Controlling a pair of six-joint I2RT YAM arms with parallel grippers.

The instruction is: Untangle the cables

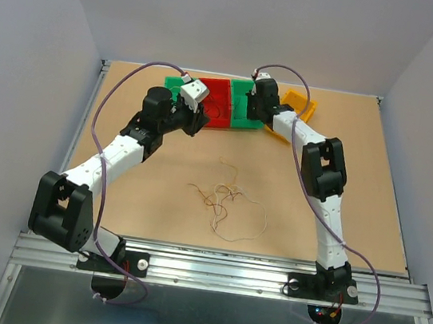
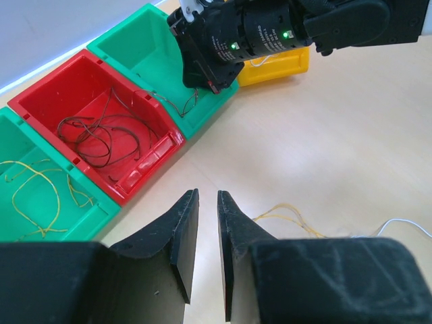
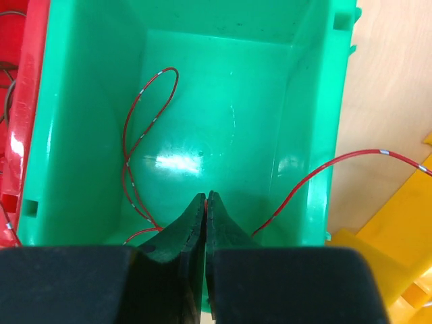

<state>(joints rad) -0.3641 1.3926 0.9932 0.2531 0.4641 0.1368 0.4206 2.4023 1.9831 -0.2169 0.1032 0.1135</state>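
Right arm stretched to the table's far edge — right gripper pinching a red cable, its long loop running away into the green bin.

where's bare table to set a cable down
Bare table between the right arm and the right edge, and between the red bin and the cable tangle. Crowded: the tangle mid-table, the left arm over the left side, the bins along the far edge.

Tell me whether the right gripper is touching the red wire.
Touching. The right wrist view shows the right gripper shut on the red wire, which emerges either side of it over the green bin.
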